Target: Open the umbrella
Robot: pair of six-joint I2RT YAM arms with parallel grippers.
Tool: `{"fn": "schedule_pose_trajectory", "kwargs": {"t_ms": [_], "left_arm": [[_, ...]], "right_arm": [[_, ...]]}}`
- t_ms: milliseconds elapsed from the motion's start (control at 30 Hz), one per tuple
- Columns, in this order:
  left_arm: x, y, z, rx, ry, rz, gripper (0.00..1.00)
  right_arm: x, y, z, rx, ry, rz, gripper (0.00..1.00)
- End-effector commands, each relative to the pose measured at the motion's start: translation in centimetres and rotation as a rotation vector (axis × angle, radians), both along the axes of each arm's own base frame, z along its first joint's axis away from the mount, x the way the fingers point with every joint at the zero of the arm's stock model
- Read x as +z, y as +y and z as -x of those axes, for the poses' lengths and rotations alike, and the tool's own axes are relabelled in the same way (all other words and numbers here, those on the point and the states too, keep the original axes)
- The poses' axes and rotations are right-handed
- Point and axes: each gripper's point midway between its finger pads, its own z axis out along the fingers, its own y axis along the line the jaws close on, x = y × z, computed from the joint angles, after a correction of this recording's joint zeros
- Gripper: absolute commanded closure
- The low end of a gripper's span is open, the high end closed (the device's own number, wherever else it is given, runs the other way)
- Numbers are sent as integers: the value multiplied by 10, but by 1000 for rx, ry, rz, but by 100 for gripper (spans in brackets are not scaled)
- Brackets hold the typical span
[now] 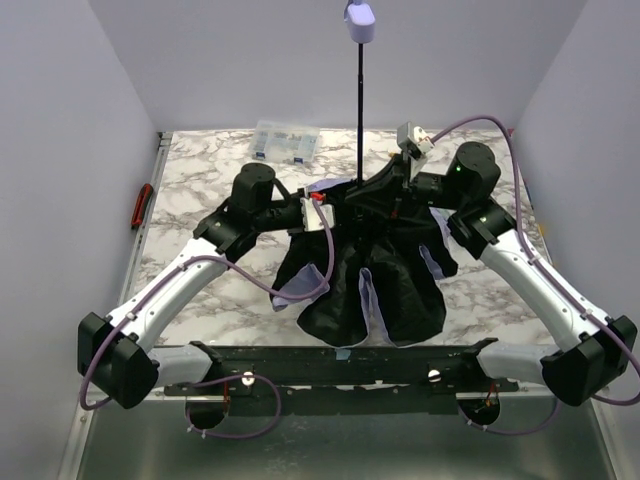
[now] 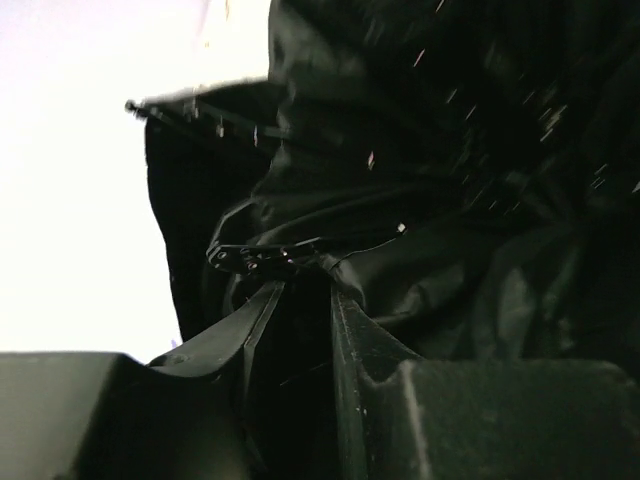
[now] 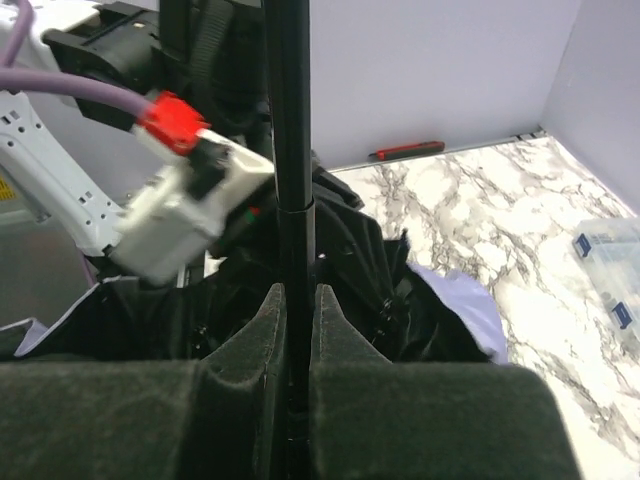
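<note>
**Both claws at the umbrella (image 1: 365,250)**

Nearest, the black canopy (image 1: 372,292) slumps on the marble table (image 1: 200,180), with lavender showing at its folds. The left gripper (image 2: 300,295) is narrowed, seemingly not yet pinching canopy fabric, though that view is dim. The right gripper (image 3: 298,295) is clamped on the thin shaft (image 3: 290,120), which stands upright with the handle (image 1: 359,20) at its top. A clear compartment box (image 1: 287,141) lies beyond.
</note>
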Motion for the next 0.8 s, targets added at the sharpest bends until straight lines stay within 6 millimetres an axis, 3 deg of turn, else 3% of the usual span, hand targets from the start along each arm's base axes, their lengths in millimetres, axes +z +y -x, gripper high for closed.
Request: {"fn": "schedule_pose_trajectory", "kwargs": {"t_ms": [0,200,267,300,400,467,533,633,700,767], "left_arm": [[-24,35,-37,177,-14,-73,77],[-34,80,-68,339,32,-73,77],[-28,85,-71,354,54,-59,73],[-21,83,-69,345,64,-39,67],[16,66,-46,232,80,69,47],[52,53,-26,155,92,173,41],[86,43,-10,95,84,248,40],[120,32,13,22,60,320,40],[126,24,32,-59,43,328,45],[119,14,51,-147,25,297,54]], "right_arm": [[35,-10,12,-20,-100,-31,100],[29,-17,11,-65,-99,-2,100],[27,-17,8,-79,-96,1,100],[25,-17,6,-86,-94,5,100],[18,-16,-7,-128,-83,21,100],[13,-15,-15,-149,-73,27,99],[9,-14,-22,-169,-61,32,99],[8,-13,-29,-198,-55,15,99],[10,-13,-32,-208,-54,-4,99],[14,-11,-30,-197,-65,-26,99]]}}
